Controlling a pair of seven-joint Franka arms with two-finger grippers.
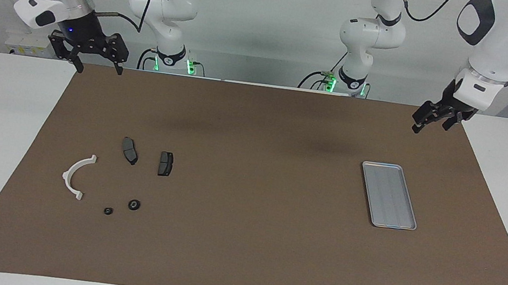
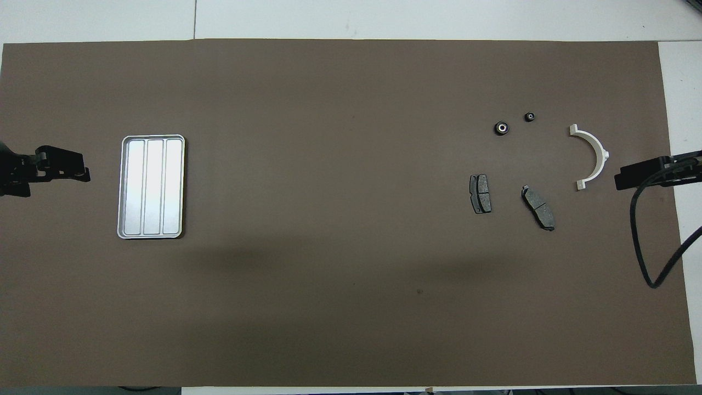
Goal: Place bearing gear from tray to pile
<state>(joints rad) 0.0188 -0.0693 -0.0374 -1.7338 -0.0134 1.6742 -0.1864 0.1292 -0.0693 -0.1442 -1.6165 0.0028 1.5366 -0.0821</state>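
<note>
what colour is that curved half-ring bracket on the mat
White; the half-ring bracket shows best in the overhead view, against the brown mat.

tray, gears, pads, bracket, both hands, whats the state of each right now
tray: flat on the mat, nothing in it
larger gear: on the mat by the pile
smaller gear: on the mat beside it
two brake pads: lying flat, apart
white bracket: lying flat
left hand: open, holds nothing, raised, waiting
right hand: open, holds nothing, raised over the mat's edge
</note>
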